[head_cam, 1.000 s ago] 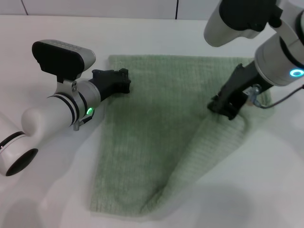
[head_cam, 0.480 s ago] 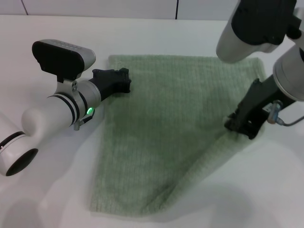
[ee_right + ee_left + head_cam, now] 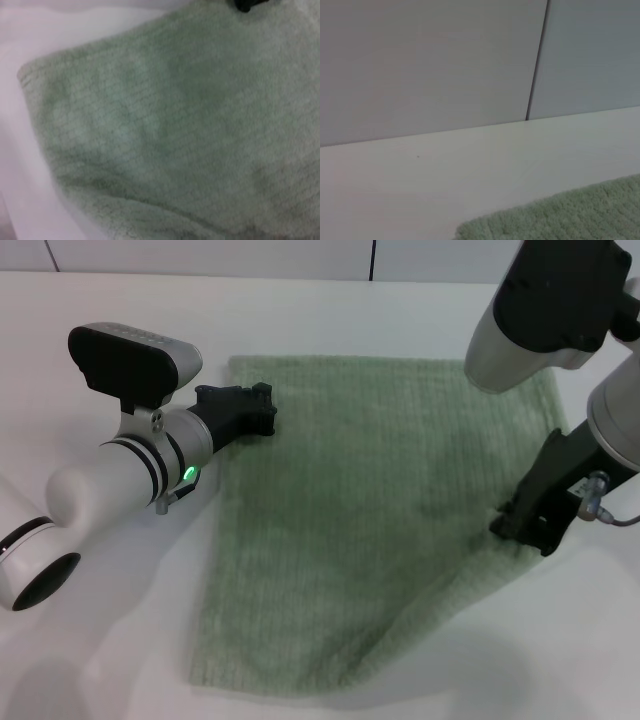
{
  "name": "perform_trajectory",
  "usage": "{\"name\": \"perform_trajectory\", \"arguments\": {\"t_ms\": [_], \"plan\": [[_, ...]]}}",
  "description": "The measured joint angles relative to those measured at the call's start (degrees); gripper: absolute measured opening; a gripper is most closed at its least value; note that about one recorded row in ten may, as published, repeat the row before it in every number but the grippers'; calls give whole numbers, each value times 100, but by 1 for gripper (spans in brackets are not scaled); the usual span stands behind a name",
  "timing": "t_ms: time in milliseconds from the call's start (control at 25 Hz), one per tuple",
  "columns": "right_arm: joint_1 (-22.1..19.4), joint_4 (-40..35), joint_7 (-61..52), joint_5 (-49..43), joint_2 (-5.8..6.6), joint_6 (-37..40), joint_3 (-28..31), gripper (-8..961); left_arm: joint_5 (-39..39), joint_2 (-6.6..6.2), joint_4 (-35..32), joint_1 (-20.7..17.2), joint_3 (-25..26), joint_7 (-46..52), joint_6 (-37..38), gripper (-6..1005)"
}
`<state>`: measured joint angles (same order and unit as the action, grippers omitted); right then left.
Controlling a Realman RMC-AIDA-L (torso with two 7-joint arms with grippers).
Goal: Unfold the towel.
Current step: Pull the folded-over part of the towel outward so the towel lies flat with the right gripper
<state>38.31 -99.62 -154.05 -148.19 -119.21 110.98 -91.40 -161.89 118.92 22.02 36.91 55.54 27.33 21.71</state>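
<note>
Spreading across the middle of the white table (image 3: 330, 300), the towel (image 3: 340, 530) looks mostly opened out: its far edge runs straight from left to right, its left side lies flat, and most of the sage-green terry shows as a single layer. What seems unfinished is the near right part, where the cloth runs on a slant from the right gripper (image 3: 527, 527) down toward the near edge and a soft ridge suggests that corner is not yet laid square. By my reading the unfolding is in its last stretch, with that corner left to draw out to the right and set down.

The right gripper sits at the towel's right edge, well above the table and apparently clamped on the cloth, though the contact itself is partly hidden by its dark body. The left gripper (image 3: 262, 410) rests on the towel's far left corner, seemingly pinning it; whether its fingers are together or apart I cannot tell.

From the right wrist, the towel (image 3: 165, 125) fills nearly everything, nubby and ribbed, with a rounded corner against the pale table. From the left wrist, a towel corner (image 3: 560, 215) lies on the tabletop, and behind stands a plain wall (image 3: 430, 65) of light panels split by one dark vertical seam.
</note>
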Motion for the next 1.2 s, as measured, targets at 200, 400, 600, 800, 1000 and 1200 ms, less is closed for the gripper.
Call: {"name": "perform_trajectory", "arguments": {"t_ms": [200, 400, 600, 800, 1000, 1200], "plan": [[0, 27, -2, 0, 3, 129, -6, 97, 0, -1, 2, 0, 0, 0, 0, -1], [8, 212, 17, 0, 5, 167, -163, 101, 0, -8, 7, -4, 0, 0, 0, -2], [80, 633, 20, 0, 12, 159, -465, 105, 0, -9, 14, -7, 0, 0, 0, -2], [95, 705, 20, -71, 12, 136, -588, 109, 0, -9, 14, -9, 0, 0, 0, -1], [105, 712, 41, -128, 13, 76, -593, 113, 0, -9, 13, -9, 0, 0, 0, -2], [145, 773, 152, -131, 13, 32, -625, 117, 0, -9, 17, -9, 0, 0, 0, -2]]}}
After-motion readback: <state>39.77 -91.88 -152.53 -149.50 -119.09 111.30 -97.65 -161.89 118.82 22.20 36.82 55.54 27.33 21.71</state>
